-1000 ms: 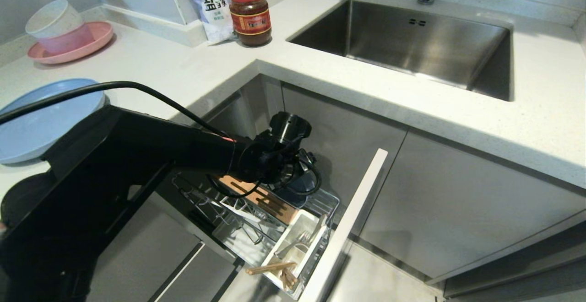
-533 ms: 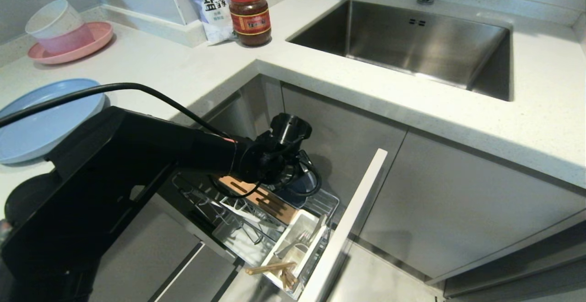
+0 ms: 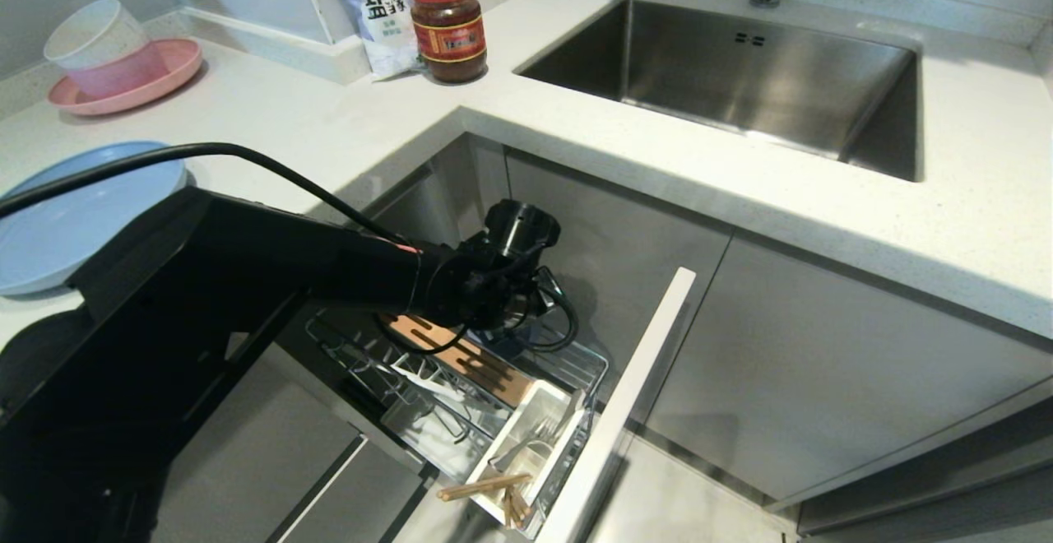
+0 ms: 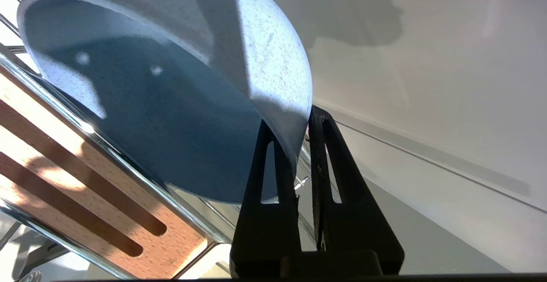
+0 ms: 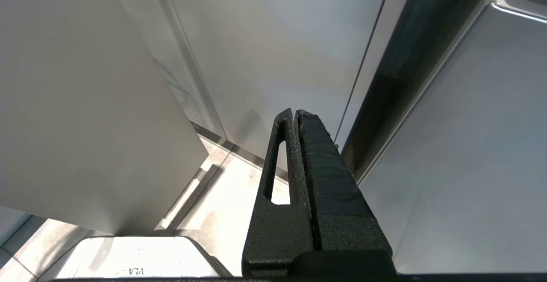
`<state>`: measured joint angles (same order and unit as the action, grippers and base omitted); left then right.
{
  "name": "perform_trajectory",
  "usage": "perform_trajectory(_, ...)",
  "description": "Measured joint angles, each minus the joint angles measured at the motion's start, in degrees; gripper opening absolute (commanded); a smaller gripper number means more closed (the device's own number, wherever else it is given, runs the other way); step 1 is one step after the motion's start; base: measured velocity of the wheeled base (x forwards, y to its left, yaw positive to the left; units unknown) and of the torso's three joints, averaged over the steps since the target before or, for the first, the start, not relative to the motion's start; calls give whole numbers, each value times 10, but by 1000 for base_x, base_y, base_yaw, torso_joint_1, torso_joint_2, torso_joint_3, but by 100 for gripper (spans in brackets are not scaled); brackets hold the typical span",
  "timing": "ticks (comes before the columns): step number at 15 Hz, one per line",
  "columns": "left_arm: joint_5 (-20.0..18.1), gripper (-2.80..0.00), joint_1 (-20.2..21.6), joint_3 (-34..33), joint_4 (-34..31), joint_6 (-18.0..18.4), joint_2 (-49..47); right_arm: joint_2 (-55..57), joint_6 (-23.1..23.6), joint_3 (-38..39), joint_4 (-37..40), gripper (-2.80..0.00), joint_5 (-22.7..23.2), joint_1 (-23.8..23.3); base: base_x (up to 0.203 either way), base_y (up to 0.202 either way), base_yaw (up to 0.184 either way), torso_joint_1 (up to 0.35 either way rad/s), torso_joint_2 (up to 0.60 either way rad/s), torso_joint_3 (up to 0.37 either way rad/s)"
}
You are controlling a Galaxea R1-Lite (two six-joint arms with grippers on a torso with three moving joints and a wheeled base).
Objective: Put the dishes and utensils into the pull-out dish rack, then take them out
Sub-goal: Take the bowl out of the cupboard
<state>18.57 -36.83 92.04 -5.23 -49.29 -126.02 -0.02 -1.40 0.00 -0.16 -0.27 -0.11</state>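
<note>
My left gripper is shut on the rim of the small light-blue bowl. The bowl sits tilted in the pull-out dish rack, beside its slotted wooden strip. In the head view my left wrist covers the bowl and the fingers. The light-blue plate lies on the counter at the left. Wooden chopsticks and silver cutlery stand in the rack's white caddy. My right gripper is shut and empty, parked low beside cabinet fronts, outside the head view.
The rack's grey front panel juts out to the right of the caddy. On the counter are a steel sink, a red-lidded jar, a salt bag and a pink plate with stacked bowls.
My left wrist has stayed over the rack with hardly any shift. The dark blue patch of bowl that showed under it earlier is now mostly covered.
</note>
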Motion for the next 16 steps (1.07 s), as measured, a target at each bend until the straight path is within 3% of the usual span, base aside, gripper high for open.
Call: perform_trajectory(16,1,-280,-13,-34,-1,-1,140,0,0,0,0,-280,0,0,0,0,0,0,0,0)
